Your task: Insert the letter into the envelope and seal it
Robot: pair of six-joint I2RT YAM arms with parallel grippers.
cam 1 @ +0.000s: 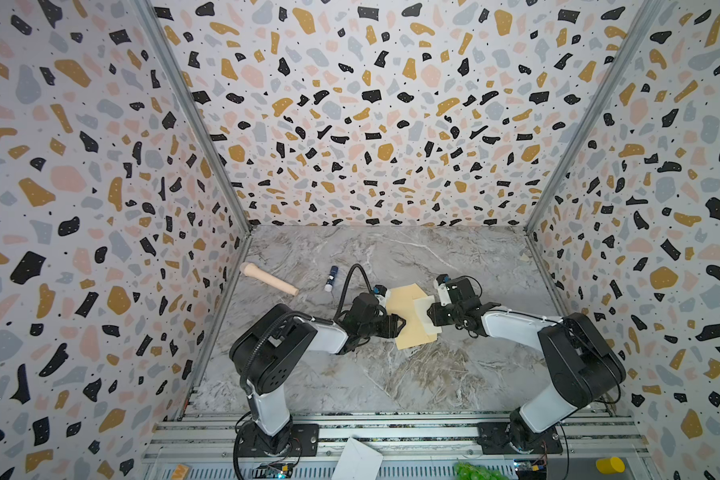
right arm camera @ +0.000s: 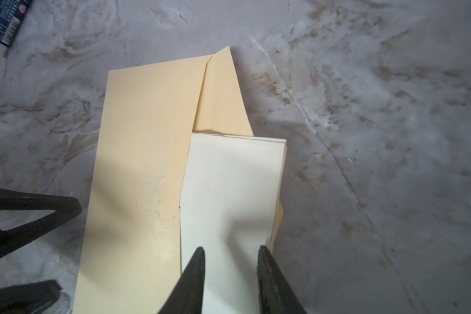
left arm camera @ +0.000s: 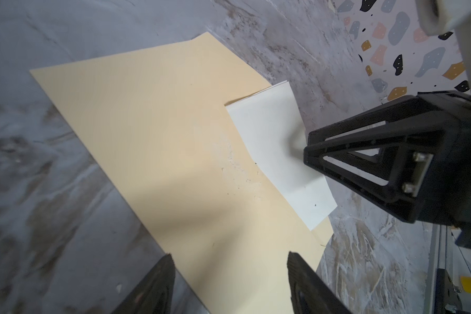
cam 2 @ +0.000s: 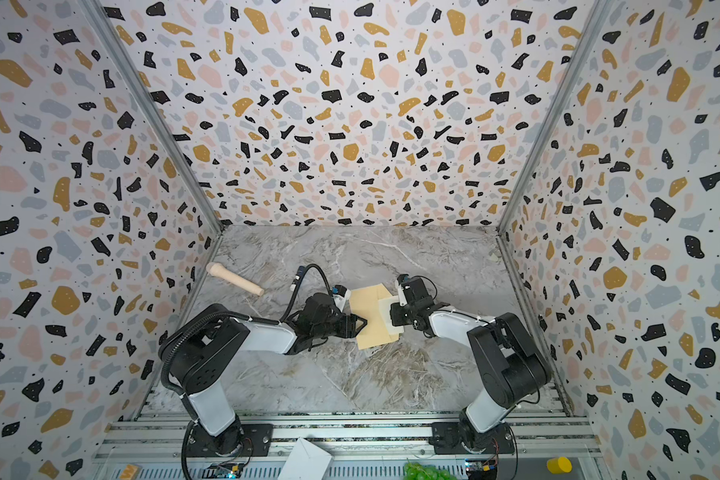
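Note:
The tan envelope (cam 1: 406,305) (cam 2: 366,307) lies flat mid-table, its flap (right arm camera: 220,95) open toward the right arm. The cream letter (cam 1: 427,313) (cam 2: 389,318) rests on that flap. Its long edge runs along the envelope's mouth and seems tucked under the top panel (right arm camera: 142,163). My right gripper (right arm camera: 231,248) (cam 1: 431,316) hovers over the letter (right arm camera: 229,190) with its jaws slightly apart and nothing pinched. My left gripper (left arm camera: 229,255) (cam 1: 400,326) stands open above the envelope's (left arm camera: 174,149) near edge, gripping nothing. In the left wrist view the letter (left arm camera: 272,141) shows beside the right fingers (left arm camera: 365,152).
A wooden handle (cam 1: 269,279) and a blue glue stick (cam 1: 332,278) (right arm camera: 3,24) lie at the back left of the marble table. Along the front rail are a white paper (cam 1: 356,459), something green (cam 1: 474,471) and a yellow cylinder (cam 1: 609,464). Patterned walls close three sides.

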